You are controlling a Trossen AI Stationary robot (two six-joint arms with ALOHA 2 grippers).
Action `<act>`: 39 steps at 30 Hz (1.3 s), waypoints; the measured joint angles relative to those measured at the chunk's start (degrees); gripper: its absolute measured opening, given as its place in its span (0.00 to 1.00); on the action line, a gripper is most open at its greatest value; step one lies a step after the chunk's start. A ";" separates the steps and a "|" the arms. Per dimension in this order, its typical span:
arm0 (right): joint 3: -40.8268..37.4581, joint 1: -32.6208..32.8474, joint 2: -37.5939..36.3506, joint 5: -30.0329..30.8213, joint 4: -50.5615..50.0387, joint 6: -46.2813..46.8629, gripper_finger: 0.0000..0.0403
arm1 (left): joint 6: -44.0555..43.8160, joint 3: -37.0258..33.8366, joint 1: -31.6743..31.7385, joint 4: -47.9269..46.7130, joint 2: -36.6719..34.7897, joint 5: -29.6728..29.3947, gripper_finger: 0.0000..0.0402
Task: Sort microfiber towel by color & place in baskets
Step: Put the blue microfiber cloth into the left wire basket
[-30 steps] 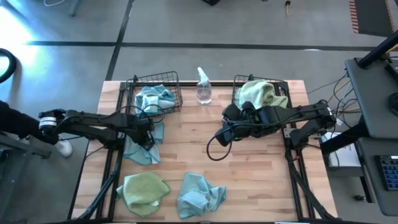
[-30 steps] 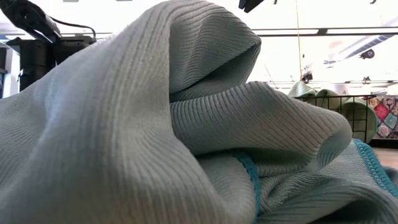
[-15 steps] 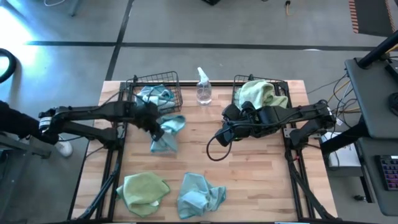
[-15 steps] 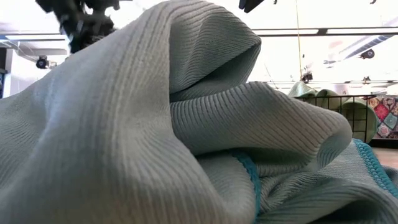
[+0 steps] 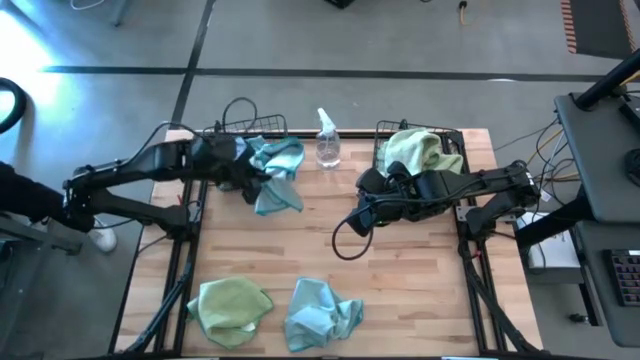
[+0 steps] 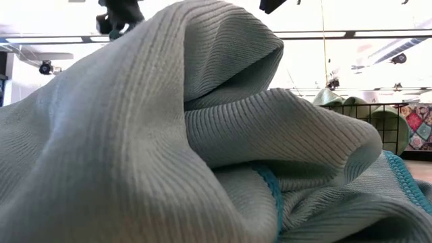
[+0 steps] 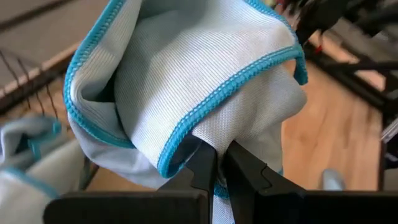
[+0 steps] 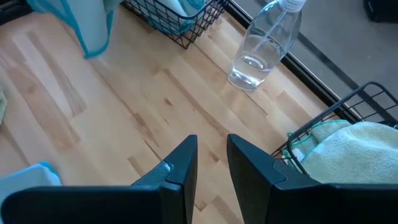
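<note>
My left gripper (image 5: 250, 176) is shut on a light blue towel (image 5: 279, 172) beside the near right corner of the left basket (image 5: 226, 131). That black wire-mesh basket holds another light blue cloth (image 7: 28, 149). The right basket (image 5: 455, 137) holds a pale yellow-green towel (image 5: 412, 150). A second yellow-green towel (image 5: 232, 306) and a light blue towel (image 5: 322, 312) lie flat near the table's near edge. The light blue one fills the low view (image 6: 202, 155). My right gripper (image 8: 212, 163) is open and hovers over bare wood at mid-table. My left gripper pinches a bunched fold of the light blue towel (image 7: 205, 127) between its two fingers (image 7: 202, 163), with several layers gathered. The towel billows out past the fingertips, its darker blue hem (image 7: 230, 84) curling across it. It is lifted off the table, slack.
A clear spray bottle (image 5: 327, 140) stands between the two baskets near the far edge. A black cable (image 5: 350, 235) loops in the air by the right arm's gripper. Black frame rails (image 5: 185, 280) run along both table sides. Bare wood lies at mid-table.
My left gripper, shut on the light blue towel, has risen and moved toward the far edge and the left basket. The towel, which lay on the table at the left, is now lifted clear and bunched beside the basket's corner.
</note>
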 joint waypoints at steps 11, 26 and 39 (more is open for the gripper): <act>0.00 0.00 -0.02 0.00 -0.13 -3.19 0.20 | 7.27 16.09 0.00 0.10 5.32 -1.60 0.02; 0.00 -0.02 -0.11 -0.02 -0.66 -3.27 0.20 | 19.02 34.86 -0.01 -11.57 16.09 -14.96 0.02; 0.00 -0.04 -0.13 0.48 -0.87 -3.19 0.20 | 18.64 40.82 0.11 -23.86 18.58 -42.83 0.02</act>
